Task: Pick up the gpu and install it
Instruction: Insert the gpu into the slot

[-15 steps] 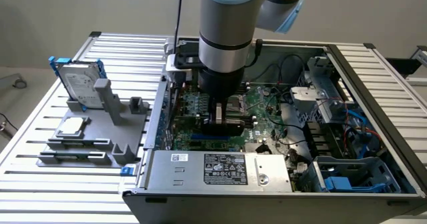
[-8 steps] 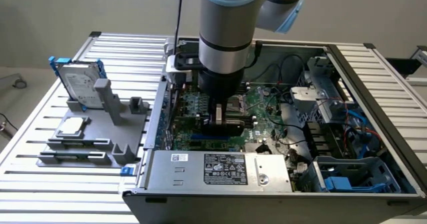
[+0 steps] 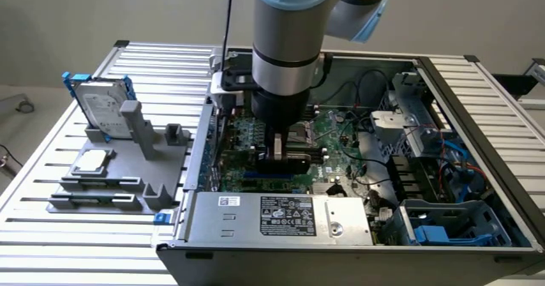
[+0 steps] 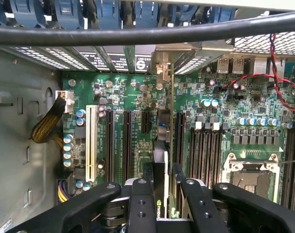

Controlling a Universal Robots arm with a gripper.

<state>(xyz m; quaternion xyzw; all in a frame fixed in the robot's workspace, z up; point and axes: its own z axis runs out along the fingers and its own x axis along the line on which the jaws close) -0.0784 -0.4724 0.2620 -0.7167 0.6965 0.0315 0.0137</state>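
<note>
The black two-fingered gripper (image 3: 277,161) on the grey-and-blue robot arm (image 3: 285,37) reaches down into the open grey metal computer case (image 3: 341,265), over the green motherboard (image 3: 341,139). In the wrist view the gripper (image 4: 163,177) is clamped on the gpu (image 4: 161,148) — a thin flat card seen edge-on, black shroud on one face, green board on the other — with a finger pressed to each face. The card stands upright among the motherboard's long black expansion slots (image 4: 127,141), its silver end bracket (image 4: 162,68) at the case's perforated wall. Whether its edge sits in a slot I cannot tell.

In the exterior view the silver power supply box (image 3: 281,216) lies at six o'clock from the gripper. At nine o'clock from the case, a grey plastic fixture tray (image 3: 60,206) rests on the slatted aluminium table (image 3: 51,241). It holds a silver hard drive in a blue frame (image 3: 101,107) upright and a small square silver CPU chip (image 3: 92,161) lying flat.
</note>
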